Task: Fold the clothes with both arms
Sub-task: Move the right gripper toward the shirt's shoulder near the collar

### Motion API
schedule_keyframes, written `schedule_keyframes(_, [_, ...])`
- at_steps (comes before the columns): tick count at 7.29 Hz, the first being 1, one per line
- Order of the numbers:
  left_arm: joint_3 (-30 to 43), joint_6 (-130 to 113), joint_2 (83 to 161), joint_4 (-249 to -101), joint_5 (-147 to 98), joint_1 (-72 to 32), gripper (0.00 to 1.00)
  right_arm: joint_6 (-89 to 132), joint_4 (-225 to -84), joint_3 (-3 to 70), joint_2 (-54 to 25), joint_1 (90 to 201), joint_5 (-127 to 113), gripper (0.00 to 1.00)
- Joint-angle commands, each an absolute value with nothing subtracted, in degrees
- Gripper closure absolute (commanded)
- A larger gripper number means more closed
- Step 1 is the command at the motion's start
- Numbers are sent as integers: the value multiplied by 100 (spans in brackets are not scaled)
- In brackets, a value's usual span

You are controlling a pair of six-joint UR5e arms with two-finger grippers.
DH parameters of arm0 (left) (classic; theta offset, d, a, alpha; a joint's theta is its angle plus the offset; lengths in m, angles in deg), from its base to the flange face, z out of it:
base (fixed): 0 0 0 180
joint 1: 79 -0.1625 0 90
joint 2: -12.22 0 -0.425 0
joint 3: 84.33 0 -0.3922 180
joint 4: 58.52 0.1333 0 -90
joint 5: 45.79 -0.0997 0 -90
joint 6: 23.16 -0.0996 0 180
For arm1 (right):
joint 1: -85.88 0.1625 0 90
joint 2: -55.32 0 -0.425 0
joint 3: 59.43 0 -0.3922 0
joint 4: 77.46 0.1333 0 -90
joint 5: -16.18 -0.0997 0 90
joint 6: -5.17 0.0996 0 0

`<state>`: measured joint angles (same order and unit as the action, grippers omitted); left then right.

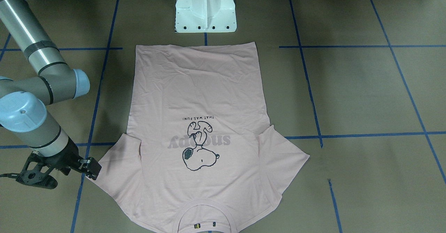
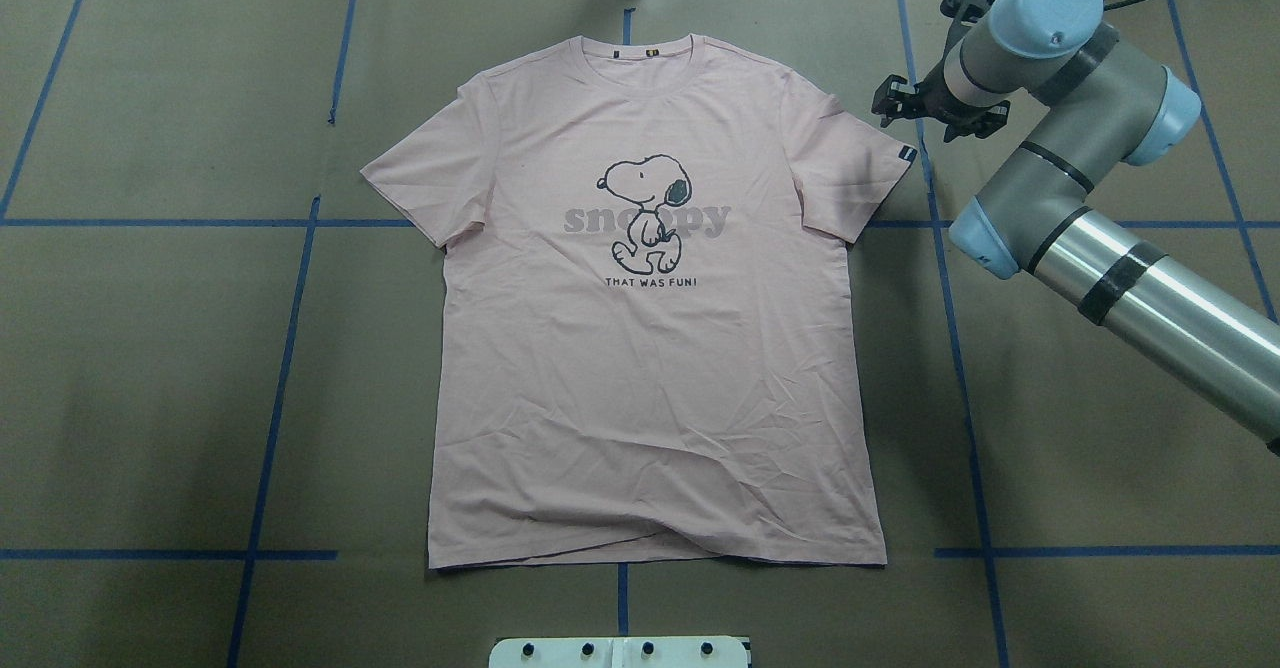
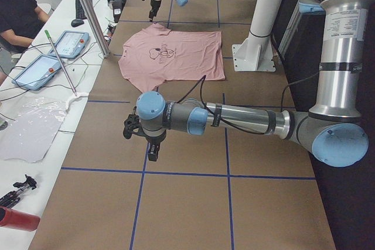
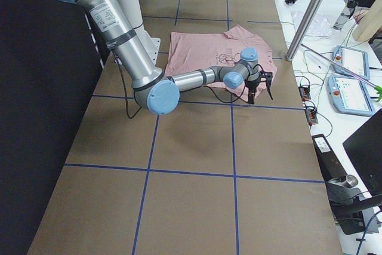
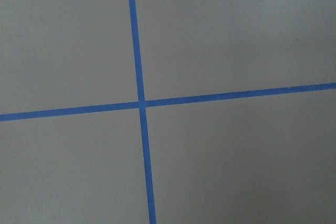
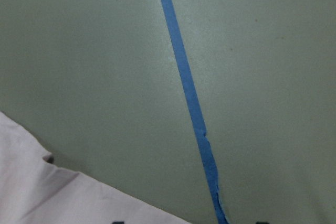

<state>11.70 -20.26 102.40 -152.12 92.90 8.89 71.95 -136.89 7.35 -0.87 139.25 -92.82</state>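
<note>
The pale pink Snoopy T-shirt [image 2: 650, 368] lies flat and print-up in the table's middle, collar away from the robot's base; it also shows in the front-facing view [image 1: 202, 86]. My right gripper [image 2: 890, 103] hovers just off the edge of the sleeve with the dark tag [image 2: 906, 153], low over the table; it also shows in the front-facing view [image 1: 93, 169]. Its jaws stand apart and hold nothing. The right wrist view shows a sleeve corner [image 6: 31, 192]. My left gripper [image 3: 149, 141] shows only in the exterior left view, far from the shirt over bare table; I cannot tell whether it is open.
The white pedestal base [image 1: 205, 9] stands at the shirt's hem side. Blue tape lines [image 5: 139, 103] grid the brown table. A side bench with tablets [image 3: 58, 45] and a metal pole [image 3: 88, 10] runs along the far edge, where a person sits.
</note>
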Motion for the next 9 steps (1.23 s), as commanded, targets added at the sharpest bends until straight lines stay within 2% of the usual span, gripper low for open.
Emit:
schedule_keyframes(1, [1165,-2026,10240,-15212,9290,889,0,7303,-13687,605,-66,13861,-9158,30])
schedule_keyframes(4, [1173,-2026,10196,-15212,9290,889,0,7311,-13687,605,-101,13756,-9158,35])
schedule_keyframes(5, [1182,-2026,10205,-15212,9290,889,0,7320,-13687,605,-110,13756,-9158,51])
schedule_keyframes(6, [1182,-2026,10205,-15212,9290,889,0,7329,-13687,605,-110,13764,-9158,96])
schedule_keyframes(7, [1182,-2026,10196,-15212,9290,897,0,7338,-13687,605,-110,13765,-9167,100])
schedule_keyframes(9, [1182,-2035,10196,-15212,9299,898,0,7346,-13696,735,-49,13765,-9210,100])
